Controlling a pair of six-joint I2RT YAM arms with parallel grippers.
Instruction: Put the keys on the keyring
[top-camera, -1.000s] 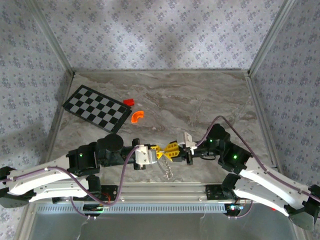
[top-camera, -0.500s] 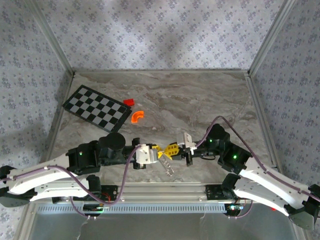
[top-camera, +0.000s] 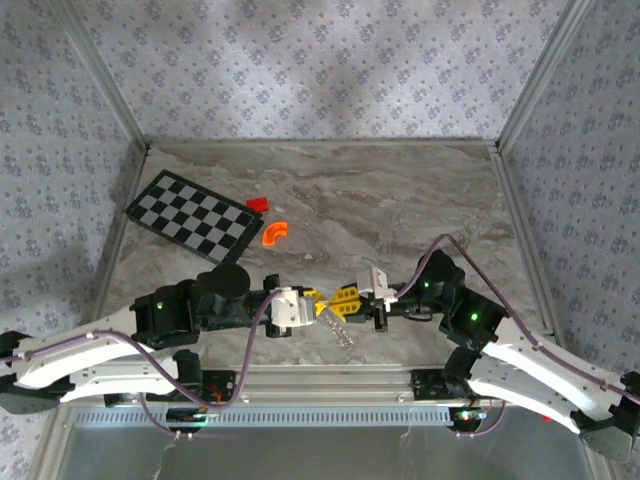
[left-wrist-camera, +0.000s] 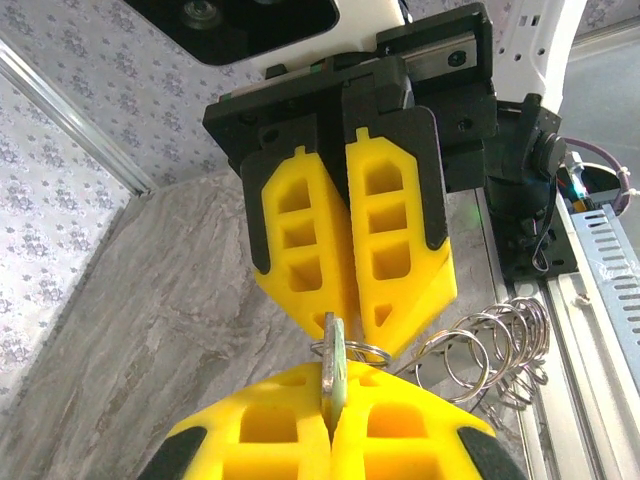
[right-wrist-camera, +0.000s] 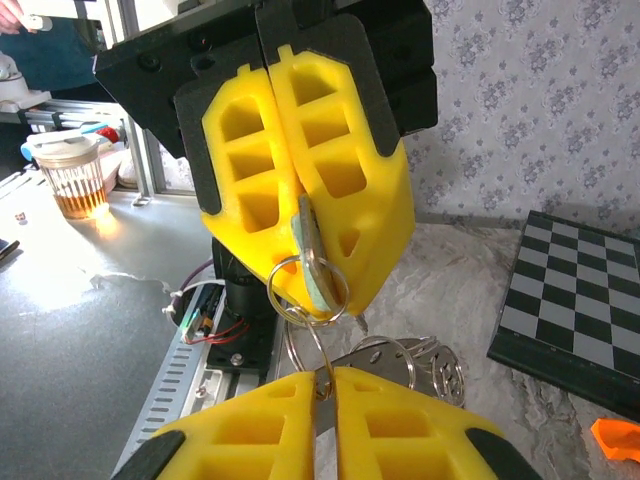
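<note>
My left jaws (left-wrist-camera: 334, 400) are clamped on the one pale key (left-wrist-camera: 333, 366), held edge-on. My right jaws (left-wrist-camera: 352, 322) are pinched together on the thin wire of the keyring (top-camera: 340, 331). The two meet tip to tip above the near middle of the bench (top-camera: 400, 200), with the ring's top loop against the key and the rest hanging below. I cannot tell whether the key is threaded yet. As I judge it, the risk lies in how slight both grips are. A twist or pull could turn the key in the foam or let the wire slip, and the hanging weight would then drop it by the near rail (top-camera: 330, 378). My tips could also knock together. I count one key, one keyring of linked loops too tangled to number, one orange bit (top-camera: 273, 233), one red block (top-camera: 258, 203) and one checkerboard (top-camera: 190, 215).
</note>
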